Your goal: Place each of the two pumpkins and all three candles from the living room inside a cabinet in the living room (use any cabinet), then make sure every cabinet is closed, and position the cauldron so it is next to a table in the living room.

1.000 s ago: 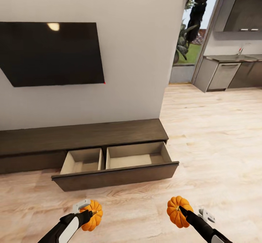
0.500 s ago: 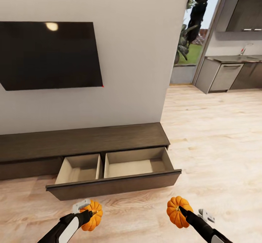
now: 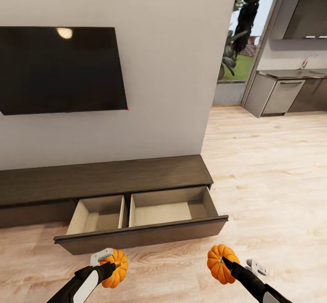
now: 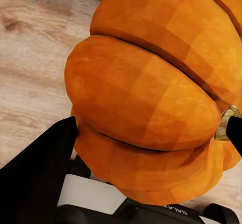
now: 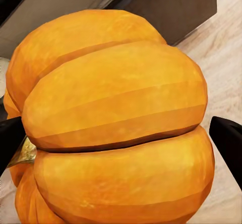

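Observation:
Each gripper carries one orange ribbed pumpkin above the wooden floor. My left gripper [image 3: 113,266] is shut on the left pumpkin [image 3: 116,270] [image 4: 151,98]. The right pumpkin [image 3: 218,263] [image 5: 116,128] sits between the fingers of my right gripper [image 3: 223,262], which is shut on it. Ahead stands the long low dark-brown cabinet [image 3: 104,176] against the white wall. Its right-hand drawer [image 3: 145,230] is pulled out, showing two empty beige compartments. The drawer front lies just beyond both pumpkins. Candles and cauldron are out of view.
A black television [image 3: 61,69] hangs on the wall above the cabinet. To the right, light wooden floor [image 3: 268,176] runs to a kitchen with grey counters [image 3: 284,92] and a glass door with plants [image 3: 236,44] behind it.
The whole view has shifted slightly: the cabinet and open drawer sit a bit lower and more squarely in front of me. Both grippers keep hold of their pumpkins.

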Tool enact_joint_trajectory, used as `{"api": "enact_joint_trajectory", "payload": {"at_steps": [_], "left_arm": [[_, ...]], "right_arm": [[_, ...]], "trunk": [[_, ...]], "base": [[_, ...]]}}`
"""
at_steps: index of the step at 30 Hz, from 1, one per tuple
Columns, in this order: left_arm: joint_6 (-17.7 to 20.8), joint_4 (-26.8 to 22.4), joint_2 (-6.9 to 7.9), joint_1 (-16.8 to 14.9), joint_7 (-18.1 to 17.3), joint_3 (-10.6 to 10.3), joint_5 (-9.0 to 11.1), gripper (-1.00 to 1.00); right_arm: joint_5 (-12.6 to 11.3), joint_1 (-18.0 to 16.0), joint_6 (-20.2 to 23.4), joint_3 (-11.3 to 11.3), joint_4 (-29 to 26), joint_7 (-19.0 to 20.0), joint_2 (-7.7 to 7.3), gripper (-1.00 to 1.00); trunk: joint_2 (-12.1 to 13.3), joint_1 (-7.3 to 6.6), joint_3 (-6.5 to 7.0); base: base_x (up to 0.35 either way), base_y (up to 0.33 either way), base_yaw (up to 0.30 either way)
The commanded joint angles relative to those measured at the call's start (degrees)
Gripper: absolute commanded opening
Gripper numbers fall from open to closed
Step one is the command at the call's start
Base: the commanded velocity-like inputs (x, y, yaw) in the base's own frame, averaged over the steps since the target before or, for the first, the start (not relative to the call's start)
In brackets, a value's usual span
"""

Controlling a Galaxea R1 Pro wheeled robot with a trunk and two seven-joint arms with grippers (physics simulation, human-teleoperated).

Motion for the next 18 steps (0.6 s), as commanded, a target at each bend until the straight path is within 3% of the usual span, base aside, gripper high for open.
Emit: {"api": "enact_joint_trajectory", "payload": {"at_steps": [1,4,6,8,10,12,14,18], "left_arm": [[0.2,-0.2,0.1,-0.03,0.5,-0.5,0.59,-1.0],[0.97,-0.55,0.06,-0.08,0.5,-0.58,0.61,-1.0],[2.84,-2.03,0.01,-0.5,0.5,-0.57,0.61,-1.0],[9.68,-6.98,-0.03,-1.23,0.71,-0.57,0.61,-1.0],[18.08,-12.92,0.03,-1.54,0.98,-0.54,0.42,-1.0],[23.43,-18.68,0.13,-1.64,1.09,-0.44,0.31,-1.0],[25.9,-22.35,0.03,-1.72,1.17,-0.41,0.3,-1.0],[29.16,-26.3,-0.04,-2.4,1.2,-0.39,0.35,-1.0]], "right_arm": [[-0.29,-0.05,0.12,0.3,0.06,0.02,-0.04,-1.0],[-0.29,-0.05,6.03,0.91,0.07,-1.33,0.02,-1.0],[-0.21,-0.2,11.44,3.38,-0.45,-5.26,0.14,-1.0],[-0.23,-0.34,17.83,7.44,-6.12,-11.97,0.56,-1.0],[-0.26,-0.4,26.21,10.2,-17.04,-20.62,0.98,-1.0],[-0.33,-0.45,33.95,11.22,-29.72,-29.15,1.1,-1.0],[-0.46,-0.46,39.76,11.53,-42.92,-36.35,1.14,-1.0],[-1.16,-0.43,46.97,11.78,-59.14,-45.51,1.62,-1.0]], "trunk": [[-0.06,0.01,-0.07],[-0.06,0.01,-0.07],[-0.06,0.01,-0.07],[-0.06,0.01,-0.07],[-0.06,0.01,-0.07],[-0.06,0.01,-0.07],[-0.06,0.01,-0.07],[-0.06,0.01,-0.07]], "base": [[0.0,0.0,0.0],[0.059,0.0,0.0],[0.168,0.0,0.0],[0.256,0.0,0.0],[0.289,0.0,0.0],[0.303,0.0,0.0],[0.307,0.0,0.0],[0.314,0.0,0.0]]}}
